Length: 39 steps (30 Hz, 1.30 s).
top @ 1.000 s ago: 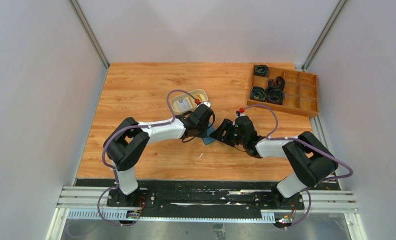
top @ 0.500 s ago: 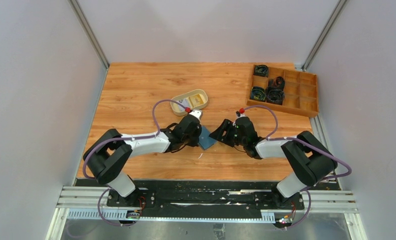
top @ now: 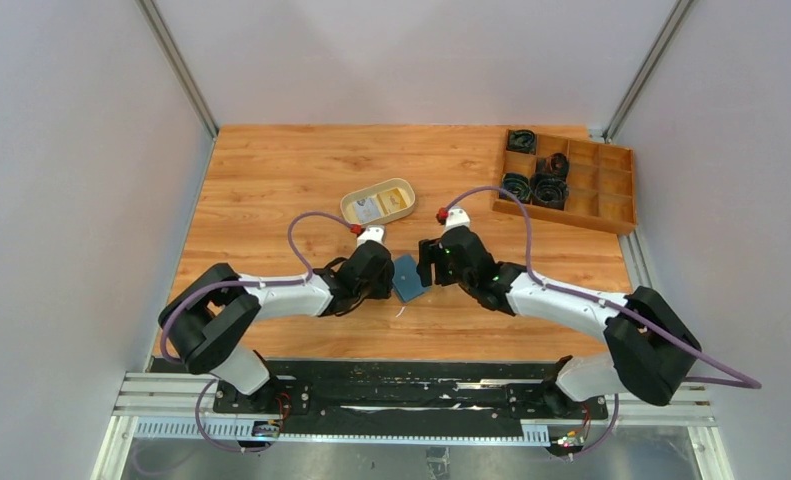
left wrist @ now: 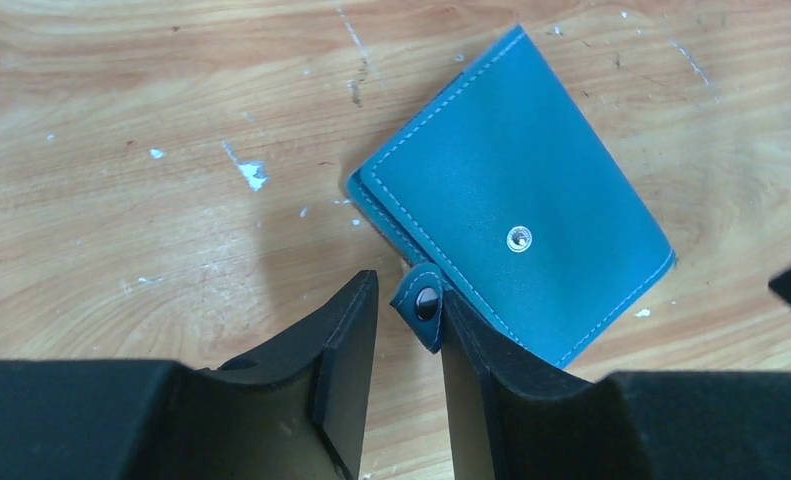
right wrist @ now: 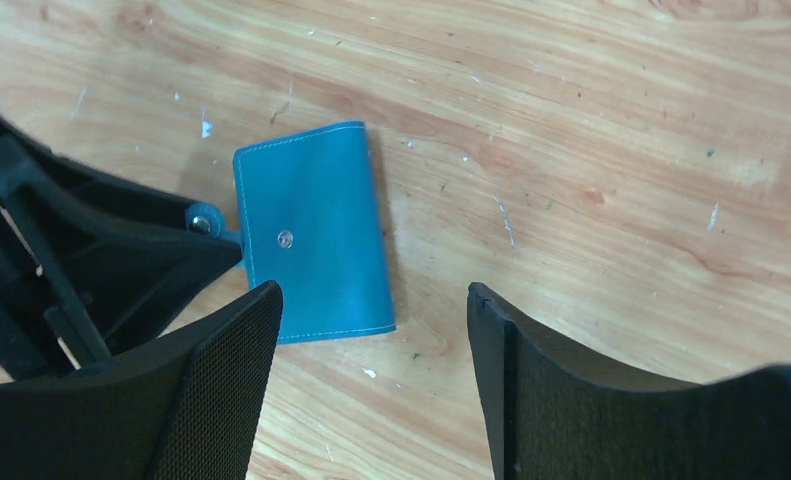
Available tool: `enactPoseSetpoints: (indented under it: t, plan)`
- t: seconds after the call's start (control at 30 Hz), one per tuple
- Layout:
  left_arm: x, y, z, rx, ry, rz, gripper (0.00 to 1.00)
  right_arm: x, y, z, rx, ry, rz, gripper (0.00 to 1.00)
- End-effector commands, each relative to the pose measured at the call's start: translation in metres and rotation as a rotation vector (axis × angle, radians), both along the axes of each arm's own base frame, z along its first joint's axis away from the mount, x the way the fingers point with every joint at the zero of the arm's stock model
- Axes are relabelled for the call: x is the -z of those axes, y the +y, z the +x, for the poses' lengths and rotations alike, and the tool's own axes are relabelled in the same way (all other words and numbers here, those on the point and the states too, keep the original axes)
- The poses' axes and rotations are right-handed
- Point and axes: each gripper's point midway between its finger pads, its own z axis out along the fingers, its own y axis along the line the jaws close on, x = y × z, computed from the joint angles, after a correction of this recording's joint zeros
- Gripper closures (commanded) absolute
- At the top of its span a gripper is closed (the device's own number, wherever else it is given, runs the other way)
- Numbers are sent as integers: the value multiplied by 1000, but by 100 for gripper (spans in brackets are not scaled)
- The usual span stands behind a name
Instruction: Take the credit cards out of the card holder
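Note:
The blue card holder (top: 407,277) lies folded shut and flat on the wooden table between my two grippers. In the left wrist view the card holder (left wrist: 511,200) has its snap tab (left wrist: 423,305) sticking out between my left gripper's (left wrist: 409,290) jaws. The tab rests against the right finger, and a gap shows on its other side, so this gripper is open. My right gripper (right wrist: 371,295) hovers wide open just right of the card holder (right wrist: 311,235), holding nothing. A whitish credit card (top: 369,209) and a yellow one (top: 399,202) lie in the cream tray (top: 352,200).
A wooden compartment box (top: 611,205) with black coiled cables stands at the back right. The cream oval tray sits just behind the grippers. White flecks dot the table near the card holder. My left gripper (right wrist: 121,250) shows at the left of the right wrist view.
My left gripper shifted a little sideways at the card holder's left edge and opened its jaws. The right gripper rose a little and turned in place.

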Motion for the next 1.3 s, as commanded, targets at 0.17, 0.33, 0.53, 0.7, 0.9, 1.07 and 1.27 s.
enactPoseSetpoints:
  t: [0.17, 0.33, 0.53, 0.7, 0.9, 1.07, 1.27]
  plan:
    - [2, 35, -6, -172, -13, 30, 62, 21, 12, -21, -166, -56, -290, 28]
    - [0, 39, -12, -186, -8, 5, 84, 23, 23, -27, -170, -20, -219, 28]
    - [1, 33, -18, -167, 17, -27, 100, 30, 30, -37, -183, 19, -159, 29]
    - [2, 34, -21, -203, 44, -48, 100, 30, 32, -47, -227, 13, -184, 29]
    - [-5, 40, -22, -242, 36, -63, 100, 40, 29, -65, -227, 43, -188, 29]
    - [-15, 37, -25, -227, 33, -103, 100, 48, 23, -66, -202, 58, -240, 29]
    - [-17, 35, -32, -218, 62, -129, 55, 67, 15, -62, -172, 103, -353, 29]
